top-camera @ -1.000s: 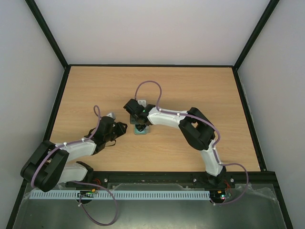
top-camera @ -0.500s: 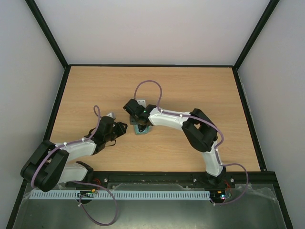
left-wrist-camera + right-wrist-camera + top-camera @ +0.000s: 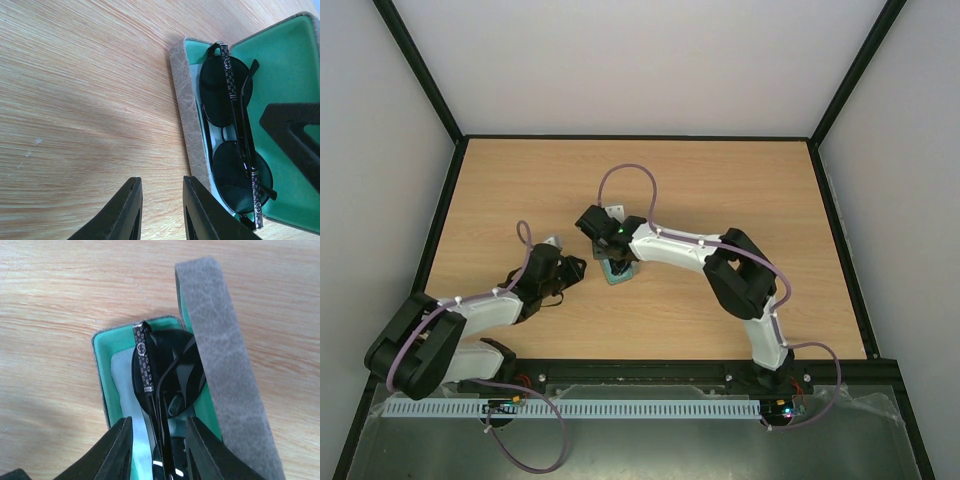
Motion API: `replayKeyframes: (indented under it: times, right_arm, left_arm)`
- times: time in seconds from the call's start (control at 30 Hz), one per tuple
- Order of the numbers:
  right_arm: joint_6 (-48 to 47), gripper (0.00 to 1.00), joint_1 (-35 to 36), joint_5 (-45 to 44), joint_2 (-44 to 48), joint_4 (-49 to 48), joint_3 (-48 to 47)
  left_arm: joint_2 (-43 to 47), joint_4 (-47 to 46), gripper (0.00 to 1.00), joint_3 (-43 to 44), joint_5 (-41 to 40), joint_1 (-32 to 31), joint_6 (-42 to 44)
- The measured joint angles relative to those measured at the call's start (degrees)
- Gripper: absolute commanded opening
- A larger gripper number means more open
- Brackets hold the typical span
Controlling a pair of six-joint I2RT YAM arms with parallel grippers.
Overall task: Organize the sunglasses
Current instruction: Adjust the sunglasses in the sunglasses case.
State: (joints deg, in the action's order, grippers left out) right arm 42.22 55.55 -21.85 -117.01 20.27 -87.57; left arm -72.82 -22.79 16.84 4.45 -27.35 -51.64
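Observation:
The sunglasses (image 3: 167, 375), dark lenses and thin frame with folded temple arms, lie inside the open grey case (image 3: 220, 365) on its green lining, over a light blue cloth (image 3: 120, 385). My right gripper (image 3: 159, 425) hangs just above them, open, one finger on each side of the temple arms. In the left wrist view the sunglasses (image 3: 232, 135) fill the case (image 3: 187, 120). My left gripper (image 3: 161, 180) is open and empty over the table just beside the case's long edge. In the top view the case (image 3: 618, 274) is mostly hidden under my right gripper (image 3: 610, 252); my left gripper (image 3: 572, 270) is to its left.
The case lid stands open at an angle, its green inside (image 3: 285, 65) facing my left wrist camera. A dark finger of the right gripper (image 3: 295, 135) hangs over it. Bare wooden table (image 3: 720, 180) surrounds the case, with black frame rails along its edges.
My right wrist and its cable have shifted slightly to the left above the case. The left arm has not moved.

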Motion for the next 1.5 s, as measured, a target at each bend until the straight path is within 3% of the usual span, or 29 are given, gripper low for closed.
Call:
replayKeyframes:
  times: [0.3, 0.7, 1.5]
  right_arm:
    - [-2.6, 0.3, 0.4, -0.9, -4.6, 2.6, -3.9]
    - [-4.3, 0.05, 1.6, -3.3, -9.1, 7.4, -8.2]
    - [-4.3, 0.01, 1.6, -0.2, -7.0, 2.3, -4.6]
  left_arm:
    - [-1.4, 0.0, 0.26, 0.2, -0.3, 0.0, 0.0]
    - [-2.1, -0.1, 0.26, 0.9, -0.4, 0.0, 0.0]
    - [-2.1, 0.0, 0.26, 0.9, -0.6, 0.0, 0.0]
